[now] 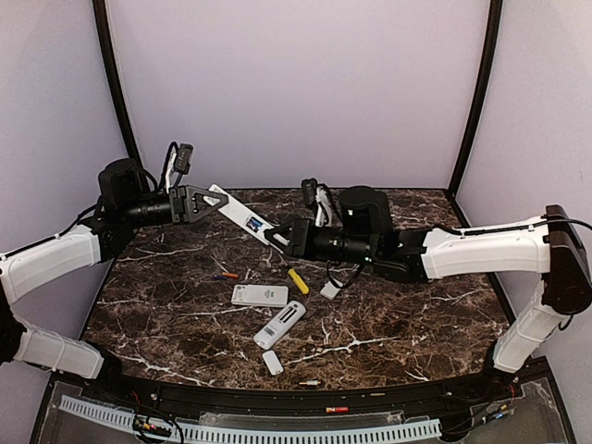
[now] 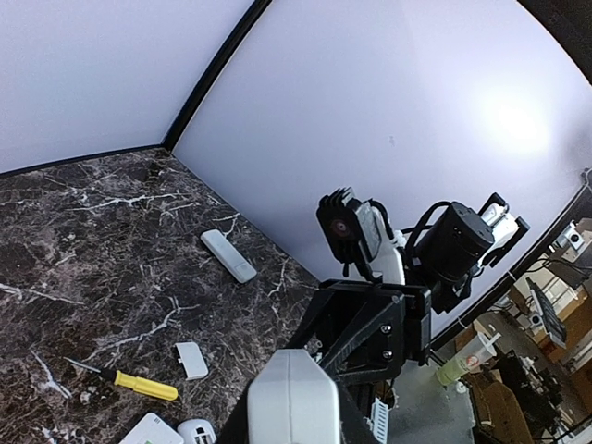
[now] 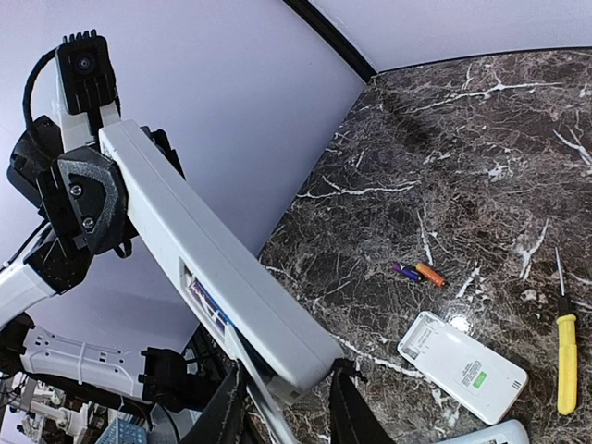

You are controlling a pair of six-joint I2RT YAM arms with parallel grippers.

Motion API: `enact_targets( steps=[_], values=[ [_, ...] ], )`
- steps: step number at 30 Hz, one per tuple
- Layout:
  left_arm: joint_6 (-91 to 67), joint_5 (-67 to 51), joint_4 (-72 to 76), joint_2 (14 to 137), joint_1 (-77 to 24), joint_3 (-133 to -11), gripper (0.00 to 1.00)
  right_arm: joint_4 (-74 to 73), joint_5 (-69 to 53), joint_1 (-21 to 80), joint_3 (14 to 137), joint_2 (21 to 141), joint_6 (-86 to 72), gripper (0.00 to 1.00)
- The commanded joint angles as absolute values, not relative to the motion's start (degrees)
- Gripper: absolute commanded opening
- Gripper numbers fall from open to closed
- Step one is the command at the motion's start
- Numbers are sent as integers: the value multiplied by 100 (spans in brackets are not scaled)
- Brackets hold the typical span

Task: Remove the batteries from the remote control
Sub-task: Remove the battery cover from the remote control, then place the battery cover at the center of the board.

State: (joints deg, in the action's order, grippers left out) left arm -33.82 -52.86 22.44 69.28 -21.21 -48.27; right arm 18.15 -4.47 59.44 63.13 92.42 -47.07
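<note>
Nearest the front edge of the table (image 1: pixel 185 342): small white cover (image 1: pixel 272 362), lying flat. Just behind, slanted remote (image 1: pixel 279 325), then crosswise remote (image 1: pixel 259 295). Beyond those, yellow-handled screwdriver (image 1: pixel 298 280) and second cover (image 1: pixel 330 289). Left of the screwdriver, two loose batteries (image 1: pixel 227 275), orange and dark, side by side on the marble, already out.

Higher and farther, raised remote (image 1: pixel 242 217), slanted in the air between both arms. Upper end clamped in the left gripper (image 1: pixel 215 197). Thin white battery cover, coming off at the lower end, straddled by the right gripper (image 1: pixel 274 233), fingers (image 3: pixel 347 407) close on either side; firm pinch or not, cannot tell. Blue-marked slot (image 3: pixel 205 303) open along the remote's face; probably cells still inside, too small to confirm.

Likely step: taking the cover clear, then freeing those remaining cells. Hold the left end fixed as an anchor. Work the right fingertips at the slot, prying from one end of a cell. Tilt the slot down over bare marble, to drop freed cells onto the table.

Open room: bare marble left of the loose batteries and toward the far right. Tight below the right wrist, over screwdriver and remotes. Back wall close behind the left arm; little slack for pulling that way.
</note>
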Motion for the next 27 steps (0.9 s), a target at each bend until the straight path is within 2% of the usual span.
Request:
enact_targets(
  steps=[1, 5, 12, 20, 27],
  values=[
    [-3255, -5295, 2176, 6688, -2119, -4935, 0, 1626, -308, 5863, 6163, 9103, -4753, 27],
    [-3136, -5108, 1904, 6712, -2110, -5004, 0, 1639, -323, 5850, 6107, 9030, -4794, 22],
    [-3042, -4926, 1554, 6850, -2109, -5120, 0, 1861, -508, 5790, 5972, 8896, -4947, 0],
    [-2889, -4544, 977, 6968, -2085, -5304, 0, 2159, -509, 5774, 5741, 8516, -4827, 0],
    [-2560, -3964, 474, 6985, -2022, -5368, 0, 1019, 587, 5774, 5721, 7883, -4326, 0]
  ],
)
